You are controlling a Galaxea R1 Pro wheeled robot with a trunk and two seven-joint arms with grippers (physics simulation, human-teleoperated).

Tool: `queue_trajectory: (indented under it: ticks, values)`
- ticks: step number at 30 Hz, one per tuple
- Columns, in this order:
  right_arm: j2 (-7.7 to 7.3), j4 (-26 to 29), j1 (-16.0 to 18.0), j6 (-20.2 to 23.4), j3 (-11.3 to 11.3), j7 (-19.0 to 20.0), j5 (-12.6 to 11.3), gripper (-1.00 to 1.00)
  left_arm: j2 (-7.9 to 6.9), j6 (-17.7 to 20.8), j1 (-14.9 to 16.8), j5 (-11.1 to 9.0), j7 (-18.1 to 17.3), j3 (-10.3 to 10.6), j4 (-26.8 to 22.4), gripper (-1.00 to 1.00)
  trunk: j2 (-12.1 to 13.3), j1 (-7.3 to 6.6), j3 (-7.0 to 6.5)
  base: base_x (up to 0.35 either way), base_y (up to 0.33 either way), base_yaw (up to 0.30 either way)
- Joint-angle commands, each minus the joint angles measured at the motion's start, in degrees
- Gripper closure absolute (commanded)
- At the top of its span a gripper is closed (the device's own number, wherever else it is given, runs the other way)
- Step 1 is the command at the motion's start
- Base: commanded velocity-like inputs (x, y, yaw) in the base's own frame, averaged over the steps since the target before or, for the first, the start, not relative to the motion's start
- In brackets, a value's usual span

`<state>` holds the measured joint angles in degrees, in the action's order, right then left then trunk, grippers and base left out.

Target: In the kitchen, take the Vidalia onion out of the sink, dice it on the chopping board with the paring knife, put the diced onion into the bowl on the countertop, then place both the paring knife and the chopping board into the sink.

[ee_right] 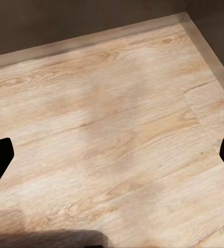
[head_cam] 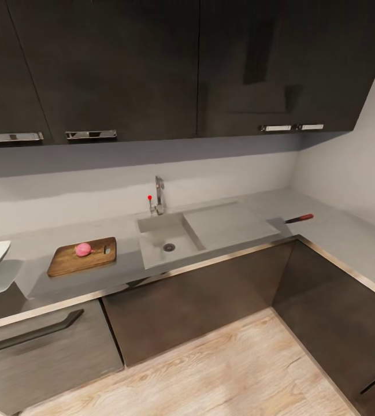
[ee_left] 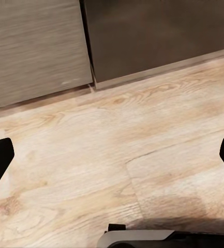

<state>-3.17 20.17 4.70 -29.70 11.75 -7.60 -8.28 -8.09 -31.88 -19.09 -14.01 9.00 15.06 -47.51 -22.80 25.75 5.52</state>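
Fingers of both the left gripper (ee_left: 112,155) and right gripper (ee_right: 112,155) hang spread and empty above the floor (ee_left: 117,155). Vidalia onion (head_cam: 83,249) already sits whole on the chopping board (head_cam: 71,261), left of the sink (head_cam: 164,240). Paring knife (head_cam: 299,219) lies far right, so dicing, bowling and clearing away remain.

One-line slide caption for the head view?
Pinkish-red onion sits whole on the brown wooden chopping board left of the empty grey sink; the red-handled paring knife lies far right on the countertop.

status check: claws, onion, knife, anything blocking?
Left claw and right claw open, empty, over wood floor. Pinkish-red onion whole on brown wooden chopping board. Red-marked paring knife on grey countertop. Nothing blocking.
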Motion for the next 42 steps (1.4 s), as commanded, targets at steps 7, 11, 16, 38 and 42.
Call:
queue_trajectory:
  ticks: [7,11,16,38,42]
  values:
    - [1.52,-1.65,-1.6,-0.74,0.64,-0.88,-1.66,-1.0,-0.88,-0.3,-0.15,-0.19,0.76,0.23,0.23,-1.0,-0.12,0.04,0.11,0.0,0.0,0.0]
    - [2.82,-1.87,-2.91,-0.88,0.64,-0.77,-1.44,-1.0,-0.89,-0.46,-0.16,-0.16,0.83,0.12,0.88,-1.0,-0.12,0.04,0.11,0.0,0.0,0.0]
    - [3.93,-1.77,-4.54,-0.95,0.64,-0.75,-1.41,-1.0,-0.88,-0.54,-0.16,-0.14,0.84,0.06,1.41,-1.0,-0.12,0.04,0.11,0.0,0.0,0.0]
    - [4.35,-1.62,-7.44,-0.89,0.48,-0.84,-1.83,-1.0,-0.89,-0.55,-0.16,-0.14,0.78,0.06,1.38,-1.0,-0.12,0.04,-0.13,0.0,0.0,-0.071]
    - [4.33,-1.58,-7.47,-0.89,0.47,-0.84,-1.82,-1.0,-0.89,-0.55,-0.16,-0.14,0.78,0.06,1.37,-1.0,-0.12,0.04,-0.32,0.0,0.0,-0.237]
